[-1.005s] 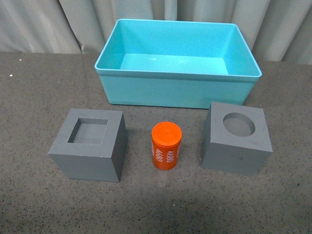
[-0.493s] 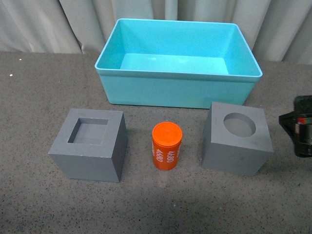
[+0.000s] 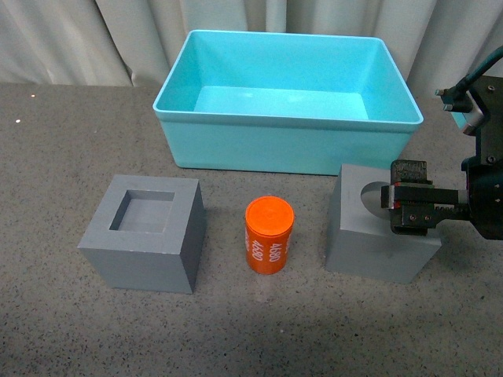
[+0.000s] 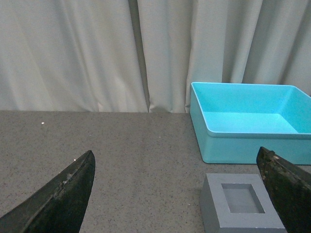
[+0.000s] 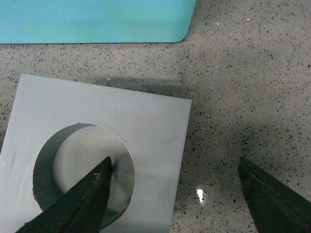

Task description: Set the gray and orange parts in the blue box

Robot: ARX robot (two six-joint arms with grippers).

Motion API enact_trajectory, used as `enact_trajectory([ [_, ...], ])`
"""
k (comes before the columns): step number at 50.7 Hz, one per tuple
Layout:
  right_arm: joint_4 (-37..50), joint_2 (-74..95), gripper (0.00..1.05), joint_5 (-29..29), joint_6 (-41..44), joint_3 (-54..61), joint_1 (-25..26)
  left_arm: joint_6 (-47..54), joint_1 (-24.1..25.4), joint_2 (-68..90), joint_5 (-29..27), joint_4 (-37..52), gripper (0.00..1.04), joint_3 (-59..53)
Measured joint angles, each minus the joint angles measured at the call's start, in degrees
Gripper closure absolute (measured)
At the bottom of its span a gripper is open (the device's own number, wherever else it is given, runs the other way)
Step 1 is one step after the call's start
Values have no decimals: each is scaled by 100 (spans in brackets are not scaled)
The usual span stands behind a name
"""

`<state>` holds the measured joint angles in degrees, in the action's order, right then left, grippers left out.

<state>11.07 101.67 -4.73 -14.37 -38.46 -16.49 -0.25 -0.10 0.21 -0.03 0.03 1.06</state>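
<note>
1. Tabletop (image 3: 47, 157), dark grey, speckled. All items below are carried on it.

2. Large turquoise-blue rectangular plastic box (image 3: 283, 149), sloped walls, rolled rim. It is seen to be empty and is taken as the landmark for every entry here.

3. Matte grey cube with a square recess (image 3: 149, 259). It is set upright on the robot's side of the box, off the box's left front corner and apart from its wall.

4. Matte grey cube with a round recess (image 3: 369, 251). It is set on the robot's side of the box, off the right front corner and close to the wall without touching it. It is turned slightly askew to the box's front.

5. Right gripper (image 3: 397, 206). It is held over entry 4, on the side of that cube away from the box's middle. The jaws are spread wide and nothing is held. In the right wrist view one finger (image 5: 82, 204) is seen over the round recess, and the other over bare tabletop beyond the cube's outer face. That wall of the cube is judged to lie between the fingers, directly below. This arm is by far the nearer.

6. Left gripper (image 4: 172, 194). It is absent from the front view, so its place relative to the box cannot be fixed. The jaws are spread wide and empty.

7. Small orange cylinder with white digits (image 3: 269, 236). It stands upright before the middle of the box's front wall, between the two cubes.
</note>
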Motion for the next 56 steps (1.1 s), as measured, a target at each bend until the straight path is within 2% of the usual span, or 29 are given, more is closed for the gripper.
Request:
enact_trajectory([
  [11, -146, 24, 70, 33, -201, -79, -17, 0, 0, -2, -2, 0, 7, 0],
  [18, -232, -42, 86, 37, -249, -87, -20, 0, 0, -2, 0, 0, 7, 0],
  [26, -337, -339, 87, 72, -175, 72, -11, 0, 0, -2, 0, 0, 7, 0],
  [32, -487, -1156, 87, 254, 20, 284, 57, -2, 0, -2, 0, 0, 7, 0],
  [41, -535, -2236, 87, 533, 208, -70, 94, -2, 0, -2, 0, 0, 7, 0],
  [48, -402, -1967, 87, 551, 398, -761, 87, 0, 0, -2, 0, 0, 7, 0],
  [56, -369, -848, 87, 553, 525, -1790, 181, 0, 0, -2, 0, 0, 7, 0],
])
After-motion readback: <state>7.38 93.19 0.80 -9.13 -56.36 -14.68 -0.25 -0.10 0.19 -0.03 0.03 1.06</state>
